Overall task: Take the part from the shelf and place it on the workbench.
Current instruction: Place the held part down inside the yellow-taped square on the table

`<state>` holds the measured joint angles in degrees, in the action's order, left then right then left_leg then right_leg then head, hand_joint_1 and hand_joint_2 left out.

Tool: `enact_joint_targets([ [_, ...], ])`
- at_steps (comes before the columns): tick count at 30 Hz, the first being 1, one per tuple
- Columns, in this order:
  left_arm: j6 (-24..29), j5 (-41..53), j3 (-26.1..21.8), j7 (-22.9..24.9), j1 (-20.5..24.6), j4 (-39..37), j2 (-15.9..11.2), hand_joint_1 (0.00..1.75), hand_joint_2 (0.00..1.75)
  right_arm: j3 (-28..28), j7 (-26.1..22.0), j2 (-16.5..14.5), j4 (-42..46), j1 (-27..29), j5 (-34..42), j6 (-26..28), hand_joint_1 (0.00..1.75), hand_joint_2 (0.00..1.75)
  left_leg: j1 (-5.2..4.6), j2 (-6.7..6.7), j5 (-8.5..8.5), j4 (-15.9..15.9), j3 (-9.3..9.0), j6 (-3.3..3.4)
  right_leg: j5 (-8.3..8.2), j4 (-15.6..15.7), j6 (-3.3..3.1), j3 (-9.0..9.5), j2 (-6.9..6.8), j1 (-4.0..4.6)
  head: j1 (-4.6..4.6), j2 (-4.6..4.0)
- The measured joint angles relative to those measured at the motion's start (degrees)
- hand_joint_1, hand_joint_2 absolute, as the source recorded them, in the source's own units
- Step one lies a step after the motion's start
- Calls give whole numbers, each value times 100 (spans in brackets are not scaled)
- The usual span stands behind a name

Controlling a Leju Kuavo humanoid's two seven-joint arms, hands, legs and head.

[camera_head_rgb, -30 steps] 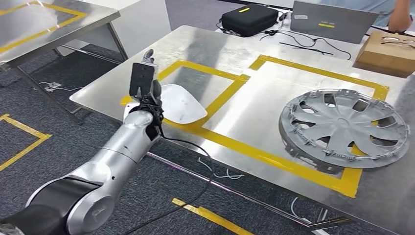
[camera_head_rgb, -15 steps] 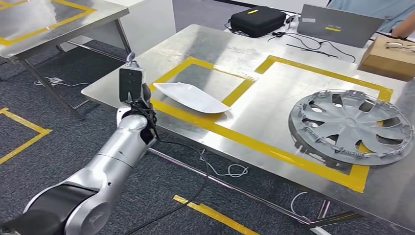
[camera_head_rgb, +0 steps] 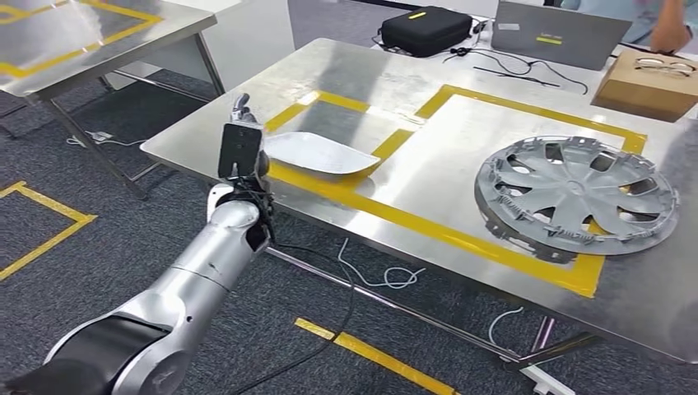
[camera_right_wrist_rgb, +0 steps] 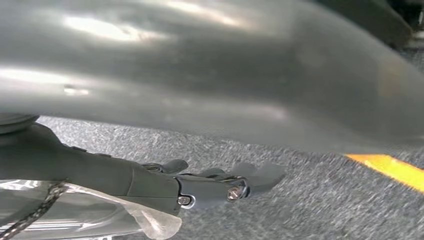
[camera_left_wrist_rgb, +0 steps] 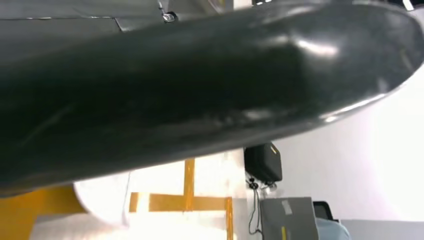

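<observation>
The part [camera_head_rgb: 317, 154] is a white curved panel. My left hand [camera_head_rgb: 241, 146] holds it by its near end at the front left edge of the steel workbench [camera_head_rgb: 428, 177]. The panel reaches over the yellow tape frame [camera_head_rgb: 387, 140], lying almost flat and low; I cannot tell whether it touches the bench. In the left wrist view a dark piece of my own hand sits close in front of the camera and hides the fingers. My right hand [camera_right_wrist_rgb: 215, 184] hangs over grey carpet, its fingers stretched out with nothing in them.
A grey hubcap [camera_head_rgb: 576, 193] lies in the right taped frame. At the bench's far edge are a black case [camera_head_rgb: 424, 29], a laptop [camera_head_rgb: 560, 33], a cardboard box [camera_head_rgb: 650, 82] and a person's arm [camera_head_rgb: 671, 25]. Another steel table [camera_head_rgb: 82, 33] stands at the left. Cables [camera_head_rgb: 379, 276] trail beneath.
The panel has turned from showing its broad face to lying nearly flat over the tape. My left hand still holds it. The whole view has shifted a little.
</observation>
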<state>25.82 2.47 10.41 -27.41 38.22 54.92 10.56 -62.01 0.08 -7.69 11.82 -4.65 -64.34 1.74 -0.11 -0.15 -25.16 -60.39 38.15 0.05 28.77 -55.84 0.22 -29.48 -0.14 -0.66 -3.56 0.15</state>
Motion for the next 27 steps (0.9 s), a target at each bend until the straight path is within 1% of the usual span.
enact_joint_targets([
  [1, 20, 16, 30, -7, -18, -2, 6, 0, 0, -4, 5, -1, 0, -4, 0, -5, 0, 0, 7, 0, -228, -274, 82, -25, -33, -4, -27, -48, -3, 4, -8, 0],
  [3, 65, 40, 88, -22, -57, -15, 15, 0, 0, -18, 19, -2, 0, -6, 1, -16, 0, 0, 30, -1, -701, -1027, 278, -72, -112, -16, -62, -165, -7, 10, -17, 0],
  [4, 79, 48, 110, -26, -72, -26, 17, 0, 0, -27, 38, -2, 0, -3, 1, -18, 0, 0, 40, -1, -819, -1317, 323, -90, -155, -25, -62, -229, -9, 12, -17, 0],
  [5, 84, 51, 126, -22, -78, -34, 16, 0, 0, -36, 59, -2, 0, 0, 1, -17, 0, 0, 50, -1, -812, -1422, 283, -101, -196, -39, -56, -295, -9, 13, -18, 0],
  [6, 83, 47, 139, -10, -75, -40, 16, 0, 0, -42, 78, -2, 0, 3, 1, -16, 0, 0, 60, 0, -708, -1312, 142, -105, -232, -59, -45, -359, -8, 13, -19, 0],
  [7, 76, 35, 146, 9, -62, -43, 17, 0, 0, -46, 86, -2, 0, 6, 1, -15, 0, 0, 69, 0, -563, -1012, -91, -103, -261, -84, -30, -417, -7, 12, -20, 0],
  [8, 68, 21, 151, 34, -38, -43, 20, 0, 0, -48, 82, -2, 0, 7, 1, -15, 0, 0, 74, 0, -466, -613, -368, -93, -283, -111, -11, -468, -6, 14, -20, 0],
  [9, 60, 10, 157, 56, -9, -43, 27, 0, 0, -50, 76, -2, 0, 5, 1, -14, 0, 0, 71, -4, -423, -232, -614, -77, -304, -141, 14, -512, -5, 22, -17, 0],
  [10, 54, 9, 164, 73, 19, -43, 34, 0, 0, -52, 71, -2, 0, 1, 1, -14, 0, 0, 65, -7, -426, 38, -772, -57, -331, -164, 48, -547, -4, 29, -15, 0],
  [11, 51, 18, 174, 85, 36, -45, 40, 0, 0, -55, 66, -2, 0, -1, 1, -12, 0, 0, 52, -10, -450, 180, -840, -32, -364, -175, 86, -574, -3, 34, -14, 0],
  [12, 50, 32, 188, 90, 39, -51, 47, 0, 0, -61, 64, -2, 0, -1, 1, -10, 0, 0, 40, -11, -440, 224, -836, 3, -404, -175, 131, -594, -2, 34, -10, 0],
  [13, 50, 45, 203, 95, 32, -59, 54, 0, 0, -69, 63, -2, 0, 3, 1, -9, 0, 0, 44, -4, -404, 239, -805, 54, -429, -173, 171, -619, -1, 24, -11, 0],
  [14, 50, 53, 221, 96, 24, -70, 67, 0, 0, -78, 63, -1, 0, 8, 1, -7, 0, 0, 47, 5, -357, 253, -768, 112, -387, -203, 204, -667, 2, 15, -8, 0],
  [15, 52, 58, 240, 96, 18, -80, 82, 0, 0, -86, 63, -1, 0, 12, 1, -7, 0, 0, 54, 14, -304, 269, -720, 172, -258, -316, 232, -741, 5, 9, -2, 0],
  [16, 54, 61, 259, 95, 16, -88, 99, 0, 0, -91, 63, 0, 0, 15, 1, -7, 0, 0, 59, 22, -247, 281, -658, 220, -38, -557, 252, -851, 7, 3, 5, 0],
  [18, 57, 63, 283, 95, 7, -104, 120, 0, 0, -97, 63, -1, 0, 16, 1, -7, 0, 0, 45, 26, -147, 276, -519, 261, 458, -1281, 286, -1093, 9, 3, 15, 0],
  [19, 58, 63, 287, 95, -2, -116, 123, 0, 0, -99, 63, -1, 0, 16, 1, -7, 0, 0, 38, 28, -95, 272, -448, 263, 591, -1609, 297, -1171, 9, 2, 15, 0],
  [20, 58, 64, 288, 95, -12, -129, 125, 0, 0, -101, 62, -2, 0, 16, 1, -7, 0, 0, 32, 30, -47, 268, -381, 261, 597, -1773, 302, -1170, 8, 2, 14, 0],
  [21, 58, 64, 289, 95, -20, -140, 125, 0, 0, -103, 62, -2, 0, 16, 1, -7, 0, 0, 28, 31, 2, 262, -315, 255, 496, -1741, 300, -1067, 8, 3, 14, 0],
  [22, 59, 66, 290, 95, -25, -148, 125, 0, 0, -106, 62, -1, 0, 15, 1, -7, 0, 0, 26, 31, 46, 257, -257, 245, 335, -1494, 289, -853, 8, 3, 13, 0],
  [23, 59, 67, 291, 95, -25, -152, 126, 0, 0, -108, 62, -1, 1, 11, 1, -5, 0, 0, 26, 30, 86, 250, -213, 230, 205, -1106, 270, -563, 9, 5, 14, 0],
  [24, 59, 68, 291, 95, -21, -154, 126, 0, 0, -110, 62, 0, 1, 4, 1, -4, 0, 0, 17, 28, 121, 240, -176, 210, 144, -675, 251, -253, 8, 13, 14, 0],
  [25, 59, 69, 292, 95, -16, -155, 128, 0, 0, -113, 61, 0, 2, -4, 1, -2, 0, 0, 10, 28, 158, 233, -149, 183, 142, -329, 232, -16, 10, 19, 11, 0],
  [26, 59, 70, 293, 94, -12, -156, 131, 0, 0, -116, 60, 0, 2, -10, 1, -1, 0, 0, 4, 29, 197, 229, -131, 153, 174, -118, 212, 120, 12, 29, 9, 0],
  [27, 58, 72, 294, 94, -8, -158, 133, 0, 0, -121, 58, 0, 2, -12, 1, 1, 0, 0, 1, 30, 239, 232, -116, 120, 191, -32, 190, 165, 14, 41, 8, 0],
])
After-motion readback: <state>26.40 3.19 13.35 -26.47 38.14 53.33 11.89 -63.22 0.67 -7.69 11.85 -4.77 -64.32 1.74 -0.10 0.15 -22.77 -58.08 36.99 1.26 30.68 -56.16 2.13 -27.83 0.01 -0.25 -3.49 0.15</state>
